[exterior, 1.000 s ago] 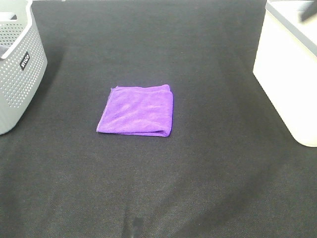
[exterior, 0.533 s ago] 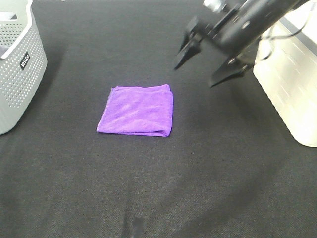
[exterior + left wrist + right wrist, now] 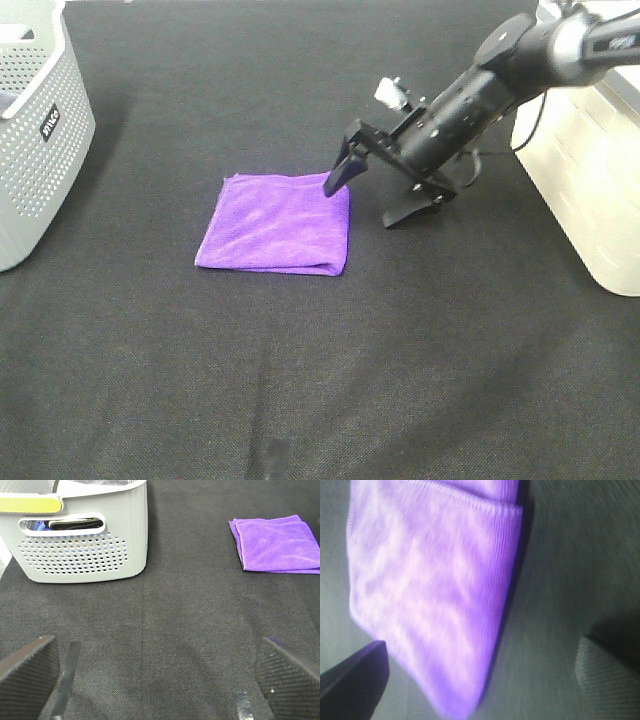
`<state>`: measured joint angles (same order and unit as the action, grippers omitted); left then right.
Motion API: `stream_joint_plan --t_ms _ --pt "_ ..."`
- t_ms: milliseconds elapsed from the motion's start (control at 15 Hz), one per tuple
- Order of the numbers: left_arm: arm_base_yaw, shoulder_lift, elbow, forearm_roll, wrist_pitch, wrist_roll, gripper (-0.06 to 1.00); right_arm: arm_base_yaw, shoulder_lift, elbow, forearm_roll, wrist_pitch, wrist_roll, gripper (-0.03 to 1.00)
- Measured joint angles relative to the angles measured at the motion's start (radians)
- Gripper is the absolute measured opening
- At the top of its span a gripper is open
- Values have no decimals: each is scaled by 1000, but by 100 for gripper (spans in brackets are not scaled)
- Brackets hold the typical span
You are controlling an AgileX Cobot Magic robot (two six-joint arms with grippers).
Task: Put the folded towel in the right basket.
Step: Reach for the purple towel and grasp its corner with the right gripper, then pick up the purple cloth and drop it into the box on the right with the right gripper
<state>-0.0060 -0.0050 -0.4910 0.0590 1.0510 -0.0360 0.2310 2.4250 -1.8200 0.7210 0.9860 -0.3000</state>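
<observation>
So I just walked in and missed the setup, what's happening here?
The right gripper, fingers open, straddles the right edge of the folded purple towel, which lies flat on the table, not yet gripped. The white right basket stands at the table's right side. The left gripper hangs open, away from the towel.

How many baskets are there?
2. A grey basket with little holes sits at the left edge of the high view. A pale basket sits at the right edge. Both are partly cut off by the picture.
</observation>
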Motion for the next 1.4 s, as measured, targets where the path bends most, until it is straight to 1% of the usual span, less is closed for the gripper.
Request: stream_joint_plan --t_ms 133,267,333,400,467,533,600,667,733,800,933,1067,1133,1267,1400 --pt "0 0 0 0 0 0 99 18 19 -13 25 -15 -6 96" --pt "0 0 0 0 0 0 99 39 44 -26 72 -43 -5 94" --pt "0 0 0 0 0 0 99 55 55 -31 98 -56 -5 92" --pt "0 0 0 0 0 0 99 77 65 -32 116 -79 -5 87" --pt "0 0 0 0 0 0 99 102 71 -33 120 -105 -5 80" --pt "0 0 0 0 0 0 99 127 77 -33 119 -134 -5 71" --pt "0 0 0 0 0 0 99 146 81 -33 109 -156 -5 57" --pt "0 0 0 0 0 0 99 152 88 -34 98 -163 -5 37" --pt "0 0 0 0 0 0 99 152 97 -43 80 -153 -5 14" --pt "0 0 0 0 0 0 99 151 99 -84 32 -99 -5 6" --pt "0 0 0 0 0 0 99 135 66 -167 -29 52 -4 6" --pt "0 0 0 0 0 0 99 87 -48 -298 -50 167 28 6" --pt "0 0 0 0 0 0 99 42 -115 -368 -76 195 50 6" --pt "0 0 0 0 0 0 99 -65 -233 -504 -186 212 89 6" --pt "0 0 0 0 0 0 99 -192 -328 -562 -299 216 114 6"
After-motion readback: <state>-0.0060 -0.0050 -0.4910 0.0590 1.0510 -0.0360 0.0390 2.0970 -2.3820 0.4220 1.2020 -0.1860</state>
